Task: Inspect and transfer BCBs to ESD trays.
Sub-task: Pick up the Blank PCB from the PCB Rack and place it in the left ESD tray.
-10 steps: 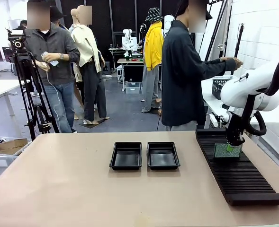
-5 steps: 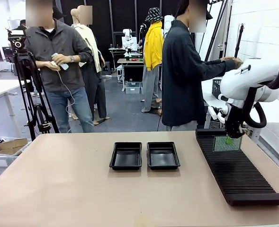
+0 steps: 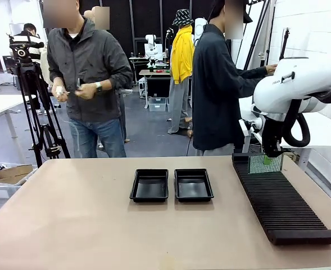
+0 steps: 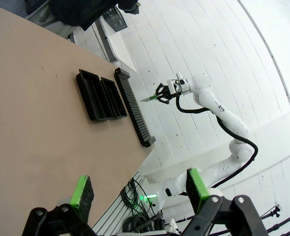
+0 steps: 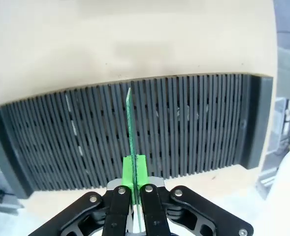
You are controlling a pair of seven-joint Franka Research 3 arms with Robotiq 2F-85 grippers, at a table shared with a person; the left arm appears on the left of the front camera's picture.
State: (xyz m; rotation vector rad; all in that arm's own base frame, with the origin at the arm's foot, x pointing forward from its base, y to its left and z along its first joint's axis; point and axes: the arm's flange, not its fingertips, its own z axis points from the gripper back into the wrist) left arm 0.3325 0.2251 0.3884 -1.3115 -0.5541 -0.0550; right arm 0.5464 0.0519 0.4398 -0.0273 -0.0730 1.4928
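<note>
bcb (image 5: pixel 130 123) hangs clamped in the right gripper (image 5: pixel 134 169) above the slotted rack (image 5: pixel 184 128), while the left gripper (image 4: pixel 140 186) gapes wide.

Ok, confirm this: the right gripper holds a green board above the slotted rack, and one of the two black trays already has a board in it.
Wrong on the trays: the front view shows both ESD trays empty. The right gripper is indeed shut on a BCB above the slotted rack.
</note>
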